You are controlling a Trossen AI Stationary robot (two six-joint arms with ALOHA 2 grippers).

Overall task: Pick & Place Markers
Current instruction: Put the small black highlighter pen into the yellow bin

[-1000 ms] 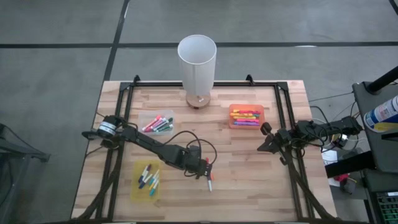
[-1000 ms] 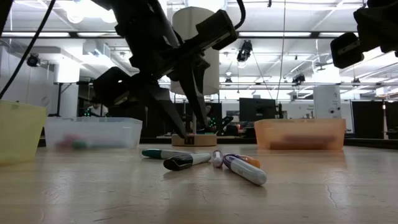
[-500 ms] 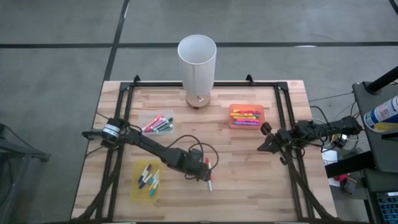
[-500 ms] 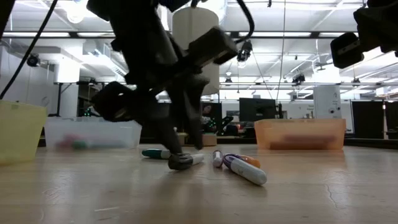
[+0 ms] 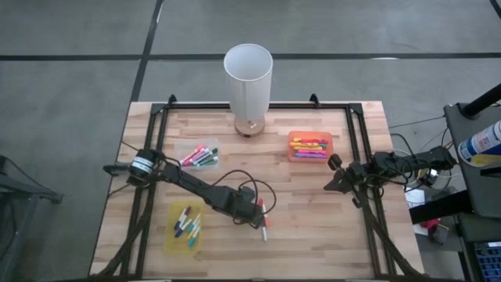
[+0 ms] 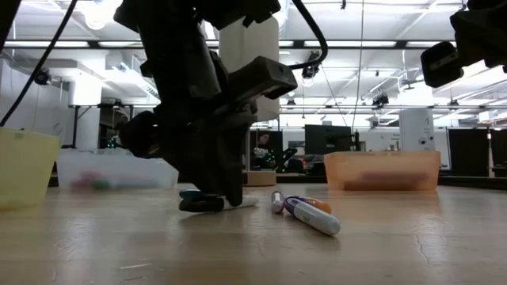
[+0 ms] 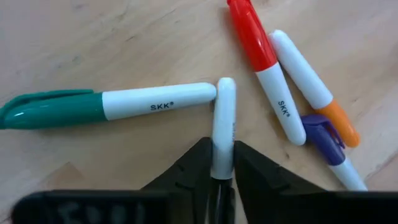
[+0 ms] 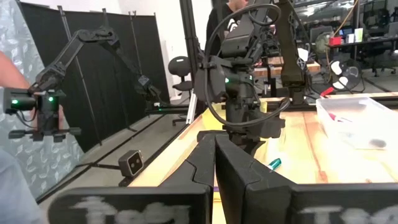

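Left wrist view only: left tool point(image 7: 222, 171) pinches white-barrelled marker point(image 7: 223, 124) lying on worktop point(image 7: 112, 37).
Right tool point(image 8: 214, 163): shut, empty.
Orange tray point(image 5: 309, 146): mixed markers.

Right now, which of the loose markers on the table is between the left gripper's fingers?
The white-barrelled marker in the left gripper, touching the green-capped marker; the red, orange and purple lie apart.

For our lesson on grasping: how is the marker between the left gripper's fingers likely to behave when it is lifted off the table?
The marker looks rigid, so it should probably stay straight. Its round, smooth barrel may slip or swivel, since the left gripper pinches only a narrow part of it. It touches the teal marker, which might roll when nudged.
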